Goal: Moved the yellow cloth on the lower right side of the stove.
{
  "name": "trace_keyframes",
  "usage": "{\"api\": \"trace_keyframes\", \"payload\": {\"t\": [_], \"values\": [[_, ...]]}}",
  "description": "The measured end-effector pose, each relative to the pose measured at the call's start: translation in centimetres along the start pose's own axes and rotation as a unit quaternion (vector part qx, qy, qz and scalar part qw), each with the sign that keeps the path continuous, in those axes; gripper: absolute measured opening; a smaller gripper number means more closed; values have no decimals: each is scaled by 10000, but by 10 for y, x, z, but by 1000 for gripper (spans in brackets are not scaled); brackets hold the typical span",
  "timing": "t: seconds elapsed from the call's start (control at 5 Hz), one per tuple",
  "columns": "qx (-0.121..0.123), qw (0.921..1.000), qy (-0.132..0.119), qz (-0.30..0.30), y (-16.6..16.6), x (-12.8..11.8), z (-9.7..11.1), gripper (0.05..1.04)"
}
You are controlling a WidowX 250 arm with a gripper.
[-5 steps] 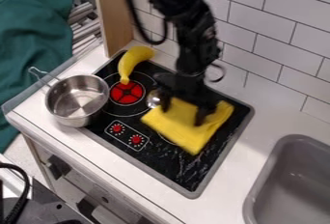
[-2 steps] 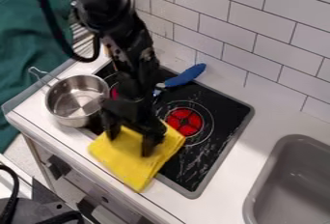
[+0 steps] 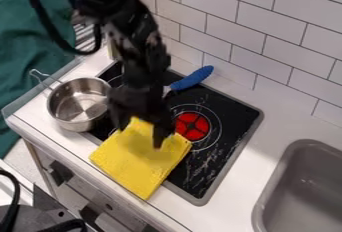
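Note:
The black gripper (image 3: 139, 135) is over the front part of the stove (image 3: 234, 148), with its two fingers spread apart. Below it, the yellow cloth (image 3: 137, 163) covers the control knob area and hangs past the stove's front edge onto the white counter rim. The cloth's back edge rises to a peak between the fingers; whether it touches them is hard to tell. Part of the cloth's back right side lies behind the right finger.
A metal pot (image 3: 80, 103) stands left of the gripper. A blue-handled utensil (image 3: 192, 78) lies at the stove's back edge, and a grey sink (image 3: 304, 191) is at the lower right.
The gripper and cloth moved left and toward the front edge, uncovering the right burner and blue handle. Most recently the gripper rose slightly while the cloth stayed nearly in place.

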State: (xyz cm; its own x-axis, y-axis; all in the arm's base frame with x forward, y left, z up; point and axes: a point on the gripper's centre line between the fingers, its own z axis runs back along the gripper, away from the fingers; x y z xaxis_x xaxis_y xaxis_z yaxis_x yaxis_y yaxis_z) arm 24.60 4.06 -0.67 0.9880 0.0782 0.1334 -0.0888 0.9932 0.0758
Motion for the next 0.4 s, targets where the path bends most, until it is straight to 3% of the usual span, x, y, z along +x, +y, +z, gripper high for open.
{"api": "trace_keyframes", "payload": {"t": [0.2,0.4], "values": [[29,9994,-308,-132,-10,18,26,1009],[-39,9995,-268,161,-12,21,40,1009]]}}
